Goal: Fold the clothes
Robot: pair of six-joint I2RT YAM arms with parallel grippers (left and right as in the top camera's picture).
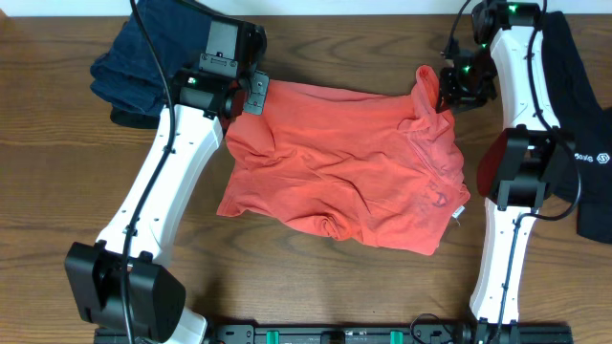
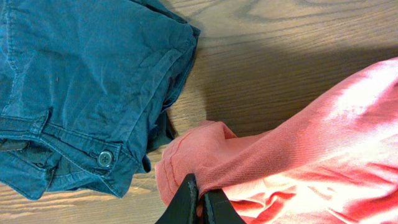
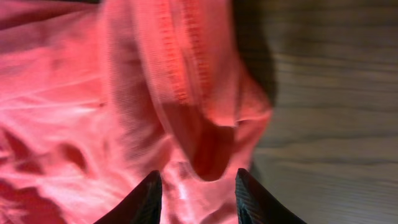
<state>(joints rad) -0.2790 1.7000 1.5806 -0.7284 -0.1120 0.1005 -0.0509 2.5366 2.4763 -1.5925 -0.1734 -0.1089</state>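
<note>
The red T-shirt lies rumpled in the middle of the wooden surface, between the two arms. A blue denim garment lies just beyond its upper-left corner. The left jaws are pressed together, pinching the cloth at that corner, and the right jaws stand spread over a raised fold at the upper-right corner.

Navy denim garment and black logo shirt lie well apart on wooden table.
</note>
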